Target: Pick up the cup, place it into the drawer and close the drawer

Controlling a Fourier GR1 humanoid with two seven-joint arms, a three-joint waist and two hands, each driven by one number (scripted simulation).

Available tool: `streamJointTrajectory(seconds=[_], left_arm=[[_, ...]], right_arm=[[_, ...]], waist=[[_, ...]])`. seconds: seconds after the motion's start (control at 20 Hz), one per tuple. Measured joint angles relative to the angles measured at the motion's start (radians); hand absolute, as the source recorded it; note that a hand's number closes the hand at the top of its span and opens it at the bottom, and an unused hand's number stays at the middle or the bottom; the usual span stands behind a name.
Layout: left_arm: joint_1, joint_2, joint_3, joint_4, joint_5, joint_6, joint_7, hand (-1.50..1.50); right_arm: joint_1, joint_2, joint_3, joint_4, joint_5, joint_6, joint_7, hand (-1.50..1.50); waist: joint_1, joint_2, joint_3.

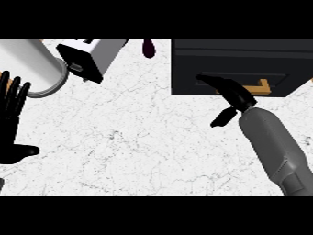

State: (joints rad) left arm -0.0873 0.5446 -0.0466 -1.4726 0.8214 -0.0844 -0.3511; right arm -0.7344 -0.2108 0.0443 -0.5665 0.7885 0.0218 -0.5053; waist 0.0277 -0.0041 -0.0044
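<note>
Right hand (232,94) fingers straight against drawer (254,69) front, upper right; cup unseen, presumably light, rigid; left hand (3,114) open.

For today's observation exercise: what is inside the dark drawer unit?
Nothing inside the drawer unit can be seen; its dark front covers the inside. The right hand is against the front, beside the handle.

No readable text, labels, brands, numbers or signs anywhere in the head view. Dark drawer unit (250,64) at far right: front is blank. White and black box (91,57) and white cylinder (30,64) at far left: surfaces are unmarked.
</note>
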Motion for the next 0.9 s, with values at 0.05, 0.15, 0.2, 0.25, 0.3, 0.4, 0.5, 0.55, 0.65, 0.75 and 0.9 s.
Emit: streamJointTrajectory(seconds=[0.05, 0.15, 0.2, 0.25, 0.3, 0.4, 0.5, 0.55, 0.65, 0.75, 0.9], left_arm=[[0.003, -0.002, 0.006, 0.007, -0.002, -0.010, -0.003, -1.50], [0.013, 0.001, 0.015, 0.011, 0.000, -0.031, -0.003, -1.50], [0.018, 0.000, 0.017, 0.005, 0.001, -0.036, -0.003, -1.50], [0.012, -0.004, 0.015, 0.007, -0.002, -0.035, -0.001, -1.50], [0.007, -0.014, 0.010, 0.014, -0.008, -0.037, -0.006, -1.50], [-0.015, -0.021, 0.004, 0.021, -0.018, -0.033, -0.002, -1.50], [-0.020, -0.021, 0.003, 0.027, -0.024, -0.042, -0.004, -1.50], [-0.024, -0.020, 0.005, 0.037, -0.029, -0.046, -0.008, -1.50], [-0.030, -0.024, 0.004, 0.044, -0.034, -0.051, -0.010, -1.50], [-0.029, -0.030, -0.001, 0.050, -0.043, -0.054, -0.016, -1.50], [-0.030, -0.036, -0.004, 0.054, -0.050, -0.056, -0.017, -1.50]], right_arm=[[-0.021, -0.003, -0.009, 0.031, -0.001, 0.000, -0.017, -1.50], [-0.069, -0.020, -0.030, 0.090, -0.009, 0.018, -0.047, -1.50], [-0.085, -0.030, -0.036, 0.116, -0.008, 0.018, -0.064, -1.50], [-0.103, -0.039, -0.042, 0.141, -0.008, 0.025, -0.080, -1.50], [-0.119, -0.048, -0.044, 0.161, -0.007, 0.037, -0.097, -1.50], [-0.151, -0.061, -0.056, 0.202, -0.012, 0.056, -0.119, -1.50], [-0.165, -0.069, -0.066, 0.233, -0.015, 0.060, -0.142, -1.50], [-0.175, -0.075, -0.070, 0.247, -0.017, 0.073, -0.152, -1.50], [-0.186, -0.083, -0.072, 0.270, -0.016, 0.088, -0.168, -1.50], [-0.196, -0.087, -0.076, 0.290, -0.015, 0.098, -0.177, -1.50], [-0.205, -0.092, -0.079, 0.312, -0.014, 0.106, -0.191, -1.50]], waist=[[0.000, -0.002, 0.000], [0.008, -0.001, 0.000], [0.014, -0.001, 0.000], [0.017, -0.001, -0.001], [0.020, 0.001, -0.001], [0.025, 0.004, 0.000], [0.031, 0.004, -0.001], [0.034, 0.005, -0.001], [0.039, 0.005, -0.002], [0.041, 0.005, -0.002], [0.045, 0.004, -0.003]])
